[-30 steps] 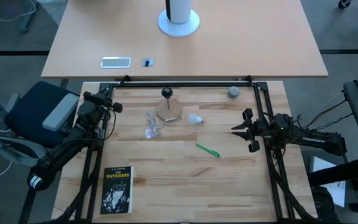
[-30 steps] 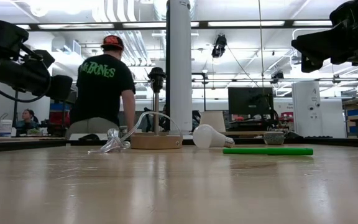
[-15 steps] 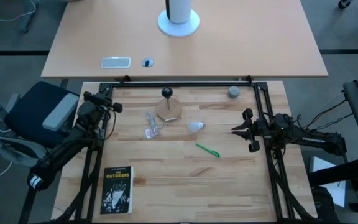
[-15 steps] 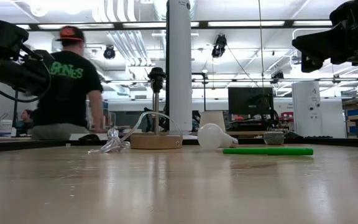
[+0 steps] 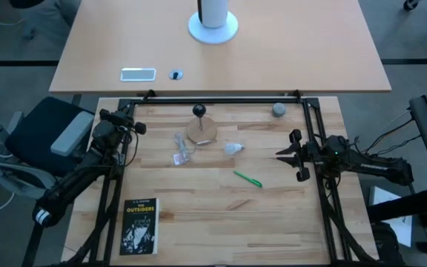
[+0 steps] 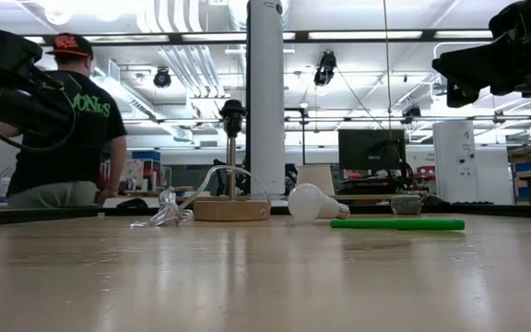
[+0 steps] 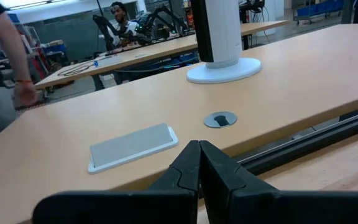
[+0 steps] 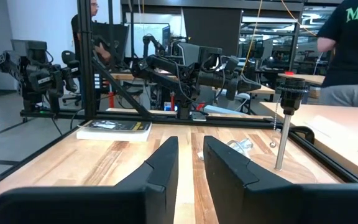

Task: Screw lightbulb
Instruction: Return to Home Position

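Note:
The white lightbulb (image 5: 233,148) lies on its side on the wooden table, just right of the lamp; in the low view (image 6: 310,201) its base points toward the green pen. The lamp has a round wooden base (image 5: 202,132) and an upright black socket (image 5: 199,111), which also shows in the right wrist view (image 8: 293,84). My left gripper (image 5: 128,119) is shut and empty, up at the table's far left corner. My right gripper (image 5: 288,155) is open and empty, above the table's right edge, pointing toward the lamp.
The lamp's clear cord lies coiled left of the lamp. A green pen (image 5: 247,179) lies nearer than the bulb, a grey ball (image 5: 279,110) at the far right, a book (image 5: 140,226) at the near left. A person (image 6: 58,120) is in the room behind the table.
The lightbulb has rolled a little toward the table's near edge and come to rest on its side. Neither arm has moved. The person in the room behind has walked off toward the left.

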### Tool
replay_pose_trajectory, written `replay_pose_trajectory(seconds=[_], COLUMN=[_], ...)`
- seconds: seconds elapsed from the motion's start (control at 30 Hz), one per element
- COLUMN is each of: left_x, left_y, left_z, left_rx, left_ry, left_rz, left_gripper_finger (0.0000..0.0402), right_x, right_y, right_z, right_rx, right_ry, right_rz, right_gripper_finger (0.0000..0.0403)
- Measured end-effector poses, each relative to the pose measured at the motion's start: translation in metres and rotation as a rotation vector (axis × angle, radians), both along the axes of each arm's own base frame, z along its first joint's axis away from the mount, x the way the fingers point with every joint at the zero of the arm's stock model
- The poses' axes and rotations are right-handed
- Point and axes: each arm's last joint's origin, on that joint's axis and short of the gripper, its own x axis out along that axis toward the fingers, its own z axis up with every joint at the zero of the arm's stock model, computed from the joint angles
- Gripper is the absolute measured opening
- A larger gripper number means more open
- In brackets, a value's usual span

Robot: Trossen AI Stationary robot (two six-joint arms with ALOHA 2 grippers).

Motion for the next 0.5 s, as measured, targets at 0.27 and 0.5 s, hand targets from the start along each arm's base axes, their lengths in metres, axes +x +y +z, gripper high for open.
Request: replay_pose_trajectory(seconds=[0.27,0.5], left_x=[0.0000,0.0000], left_y=[0.0000,0.0000], left_z=[0.0000,0.0000], left_rx=[0.000,0.000], left_ry=[0.000,0.000], left_rz=[0.000,0.000], left_gripper_finger=[0.0000,0.0000], right_x=[0.0000,0.0000], right_y=[0.0000,0.0000], right_z=[0.0000,0.0000], right_rx=[0.000,0.000], right_ry=[0.000,0.000], right_rz=[0.000,0.000], right_gripper_finger=[0.0061,0.0047])
